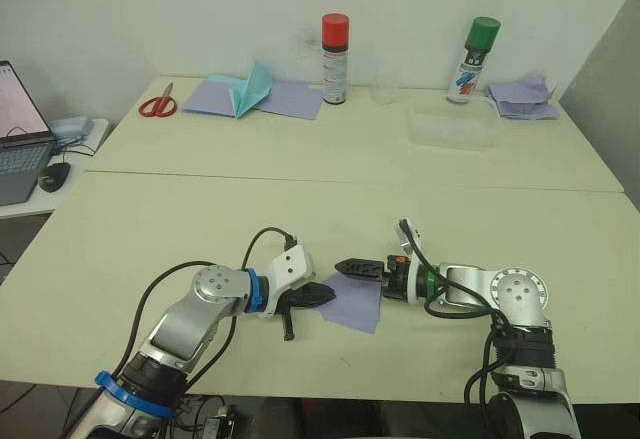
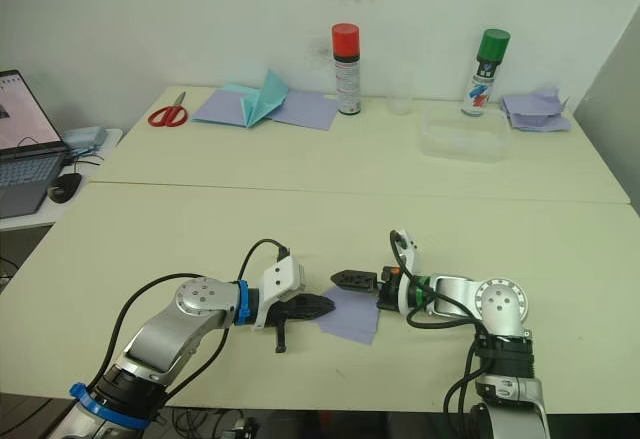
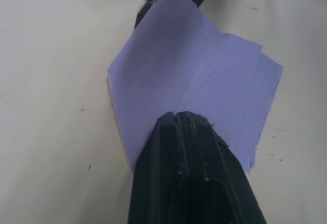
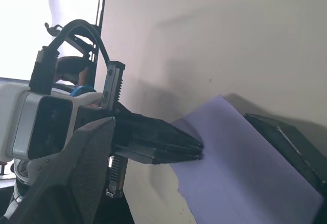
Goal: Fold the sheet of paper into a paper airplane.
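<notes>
Left hand [image 1: 322, 295]: closed, tips pressing on the paper's [image 1: 358, 303] near edge.
Right hand [image 1: 352, 267]: open at the paper's opposite corner.

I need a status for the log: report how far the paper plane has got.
Early stage. Done: the lavender sheet of paper shows overlapping layers in the left wrist view, so some folding exists. In hand: the left gripper, fingers together, presses on one edge, while the right gripper is at the opposite side. Left: no pointed nose or wings yet.
</notes>
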Controlling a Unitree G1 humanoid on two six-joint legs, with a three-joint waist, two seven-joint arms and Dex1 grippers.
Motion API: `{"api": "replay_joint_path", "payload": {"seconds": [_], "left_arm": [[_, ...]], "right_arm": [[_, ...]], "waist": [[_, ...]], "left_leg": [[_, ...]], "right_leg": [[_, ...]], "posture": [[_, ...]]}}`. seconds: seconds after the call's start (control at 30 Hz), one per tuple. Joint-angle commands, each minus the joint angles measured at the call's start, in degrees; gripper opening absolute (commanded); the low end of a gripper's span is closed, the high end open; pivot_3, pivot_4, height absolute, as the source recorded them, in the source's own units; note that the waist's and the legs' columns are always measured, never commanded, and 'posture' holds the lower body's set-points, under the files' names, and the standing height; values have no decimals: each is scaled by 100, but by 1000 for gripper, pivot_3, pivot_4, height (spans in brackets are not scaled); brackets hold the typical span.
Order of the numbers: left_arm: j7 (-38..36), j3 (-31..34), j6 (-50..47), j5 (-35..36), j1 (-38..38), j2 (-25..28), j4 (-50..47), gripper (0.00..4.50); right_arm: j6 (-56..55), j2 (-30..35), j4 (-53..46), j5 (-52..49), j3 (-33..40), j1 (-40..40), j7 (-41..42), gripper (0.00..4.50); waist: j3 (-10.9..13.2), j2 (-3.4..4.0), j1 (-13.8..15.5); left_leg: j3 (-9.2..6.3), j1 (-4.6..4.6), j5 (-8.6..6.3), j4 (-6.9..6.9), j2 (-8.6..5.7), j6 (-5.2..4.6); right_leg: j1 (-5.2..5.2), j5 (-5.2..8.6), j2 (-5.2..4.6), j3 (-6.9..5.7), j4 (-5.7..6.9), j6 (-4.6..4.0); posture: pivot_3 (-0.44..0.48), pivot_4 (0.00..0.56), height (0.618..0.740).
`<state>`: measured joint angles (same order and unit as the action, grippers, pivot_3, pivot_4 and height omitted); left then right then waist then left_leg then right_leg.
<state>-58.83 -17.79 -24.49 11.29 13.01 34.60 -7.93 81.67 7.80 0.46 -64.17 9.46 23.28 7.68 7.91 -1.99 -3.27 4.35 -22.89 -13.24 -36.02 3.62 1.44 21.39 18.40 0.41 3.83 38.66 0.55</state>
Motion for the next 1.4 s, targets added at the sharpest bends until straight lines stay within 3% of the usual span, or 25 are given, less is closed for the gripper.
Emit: {"api": "replay_joint_path", "payload": {"seconds": [0.03,0.1,0.2,0.4,0.63,0.97,1.17,1.4], "left_arm": [[-31,-310,-191,-197,-243,75,232,0],[-30,-298,-204,-196,-238,90,231,0],[-34,-286,-223,-191,-237,108,221,0],[-30,-206,-305,-154,-385,234,127,0],[-6,80,-541,59,-558,549,-108,0],[69,288,-807,266,-689,842,-304,0],[117,238,-901,282,-709,810,-314,0],[100,282,-973,350,-737,889,-359,0]], "right_arm": [[-174,-10,115,322,-305,-8,282,3859],[-275,-3,83,466,-436,-26,465,3322],[-441,62,-2,698,-624,-74,724,2055],[-892,374,-372,1149,-1092,-183,1300,10],[-1783,939,-885,1829,-2010,-316,2278,10],[-4123,1649,-1325,3372,-3219,-470,3780,10],[-5803,1801,-929,4407,-3684,-470,4515,10],[-6882,1822,-390,5296,-4026,-469,4909,10]], "waist": [[0,0,0],[2,2,0],[7,6,1],[5,2,-6],[10,1,-11],[42,-1,-10],[46,-3,-8],[46,-3,-8]], "left_leg": [[0,0,0,1,0,0],[0,0,0,1,1,0],[0,-3,0,2,1,0],[1,-2,0,6,3,1],[1,-3,-1,12,5,1],[3,-5,-1,19,6,2],[6,-5,-1,19,6,2],[9,-3,-1,18,6,3]], "right_leg": [[0,0,0,0,0,0],[1,0,0,0,0,0],[4,0,0,0,0,0],[4,0,0,-1,-5,0],[8,2,0,-2,-7,-2],[19,6,0,-4,-6,-5],[21,6,0,-3,-5,-5],[21,6,0,-1,-3,-6]], "posture": [[0,150,740],[0,150,740],[0,150,740],[0,150,740],[0,150,740],[0,150,740],[0,150,740],[0,150,740]]}}
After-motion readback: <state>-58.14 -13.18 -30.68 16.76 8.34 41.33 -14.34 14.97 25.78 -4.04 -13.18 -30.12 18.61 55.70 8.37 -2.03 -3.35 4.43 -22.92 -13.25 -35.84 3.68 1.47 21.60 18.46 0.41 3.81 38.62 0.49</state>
